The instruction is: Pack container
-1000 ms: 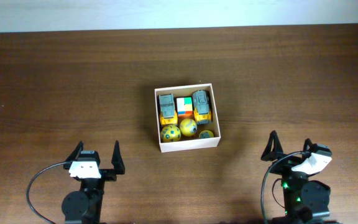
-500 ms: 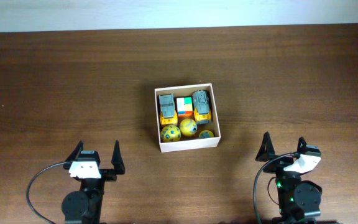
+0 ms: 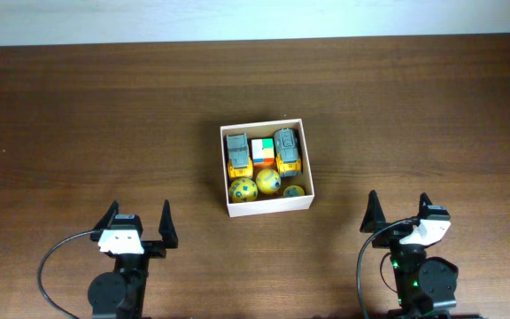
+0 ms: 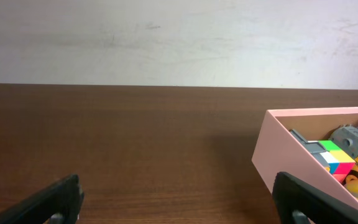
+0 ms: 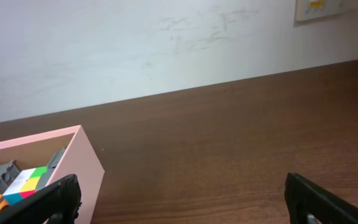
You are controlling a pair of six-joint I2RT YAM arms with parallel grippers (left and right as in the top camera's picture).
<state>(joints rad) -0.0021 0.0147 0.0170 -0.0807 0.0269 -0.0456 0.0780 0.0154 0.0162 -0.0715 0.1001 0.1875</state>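
1. The left end effector [image 3: 139, 213] hangs over the near left of the surface [image 3: 78, 115], its jaws spread wide with nothing between them. The container [image 3: 270, 206] lies far and to the right of it, well apart.
2. The container sits in the middle of the surface, open top up. It is close to square, so it offers no long axis, and its walls are turned slightly off the surface's edges. Along its far wall, left to right, are a yellow truck [image 3: 237, 152], a colour cube [image 3: 262, 151] and a second truck [image 3: 288, 151], both trucks lying lengthwise near to far. Three yellow balls [image 3: 243, 189] line the near wall.
3. The right end effector [image 3: 398, 206] hangs over the near right, also wide open and empty. The container lies far and to the left of it, well apart.
4. Each end effector stands off one near corner at about the same distance, so neither looks clearly nearer. Either would probably have to reach diagonally, far and inward.
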